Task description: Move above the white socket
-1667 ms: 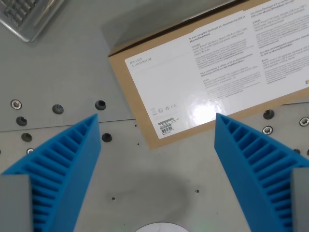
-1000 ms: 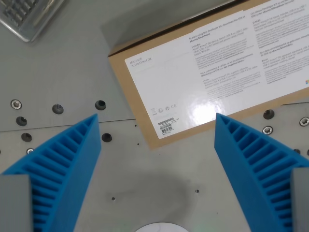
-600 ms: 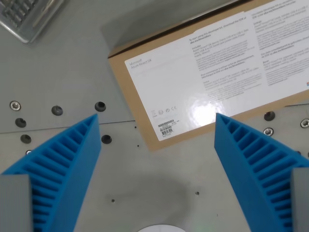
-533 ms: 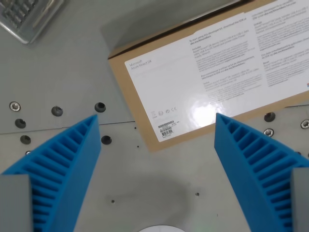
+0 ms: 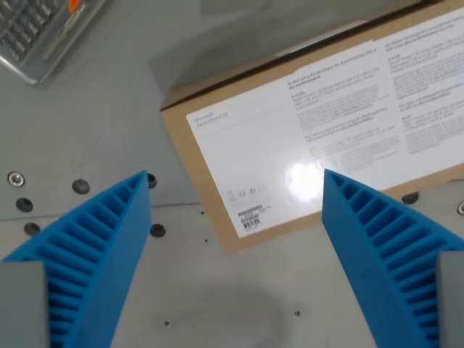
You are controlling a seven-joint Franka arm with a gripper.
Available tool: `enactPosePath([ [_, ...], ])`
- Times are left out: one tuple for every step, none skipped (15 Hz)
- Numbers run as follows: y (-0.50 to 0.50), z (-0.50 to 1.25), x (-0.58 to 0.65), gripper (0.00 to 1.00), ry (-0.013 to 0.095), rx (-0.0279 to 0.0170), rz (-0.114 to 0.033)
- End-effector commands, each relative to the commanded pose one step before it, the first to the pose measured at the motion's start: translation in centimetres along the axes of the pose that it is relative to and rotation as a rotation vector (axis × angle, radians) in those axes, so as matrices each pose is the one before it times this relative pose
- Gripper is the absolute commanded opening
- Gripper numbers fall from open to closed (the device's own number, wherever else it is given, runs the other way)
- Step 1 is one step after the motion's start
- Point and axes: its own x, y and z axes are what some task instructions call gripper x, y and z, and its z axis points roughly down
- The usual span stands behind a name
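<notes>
No white socket shows in the wrist view at this moment. My gripper (image 5: 235, 177) is open, its two blue ribbed fingers (image 5: 94, 254) spread wide at the lower left and lower right, with nothing between them. It hangs over the grey metal table (image 5: 217, 290), and its fingertips frame the near corner of a cardboard box (image 5: 312, 138).
The brown cardboard box with a white printed label lies flat across the upper right. A clear case of grey screwdriver bits (image 5: 40, 32) sits in the top left corner. Bolt holes (image 5: 80, 186) run along a seam in the table on the left.
The whole scene has slid down the picture, so the camera has moved. A white rounded shape at the bottom edge in the earlier frames is out of view now. The fingers stay spread the same.
</notes>
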Motion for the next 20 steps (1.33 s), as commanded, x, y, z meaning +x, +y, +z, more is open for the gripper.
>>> enactPosePath([
  [0.362, 0.934, 1.093, 1.0, 0.0127, 0.00085, -0.045],
  [0.057, 0.385, 0.274, 1.0, -0.0007, 0.00029, -0.0032],
  [0.061, 0.402, 0.288, 1.0, -0.0037, 0.00007, -0.0014],
  [0.06, 0.341, 0.249, 1.0, -0.0021, -0.00026, -0.0008],
  [0.063, 0.357, 0.26, 1.0, -0.0037, -0.00026, -0.0008],
  [0.064, 0.37, 0.274, 1.0, -0.0014, -0.00007, -0.0021],
  [0.064, 0.386, 0.287, 1.0, -0.0008, -0.00008, -0.0036],
  [0.063, 0.404, 0.301, 1.0, -0.0041, 0.00023, -0.0034],
  [0.063, 0.421, 0.316, 1.0, -0.0016, 0.00034, -0.004],
  [0.065, 0.442, 0.332, 1.0, -0.0043, 0.00035, -0.0041],
  [0.067, 0.458, 0.346, 1.0, -0.0047, 0.0, -0.0022],
  [0.067, 0.468, 0.359, 1.0, -0.0019, -0.00025, -0.0012],
  [0.064, 0.474, 0.371, 1.0, -0.0072, -0.00035, -0.0013],
  [0.06, 0.479, 0.379, 1.0, -0.005, 0.00022, -0.0032],
  [0.06, 0.48, 0.383, 1.0, -0.0012, 0.00044, -0.0022],
  [0.061, 0.485, 0.377, 1.0, -0.0019, 0.00023, -0.0033],
  [0.064, 0.486, 0.367, 1.0, 0.0022, 0.00035, -0.0027],
  [0.066, 0.484, 0.35, 1.0, -0.0001, 0.00042, -0.0014],
  [0.065, 0.476, 0.335, 1.0, 0.0043, -0.00001, -0.0001],
  [0.061, 0.466, 0.315, 1.0, 0.0027, 0.00008, -0.0001],
])
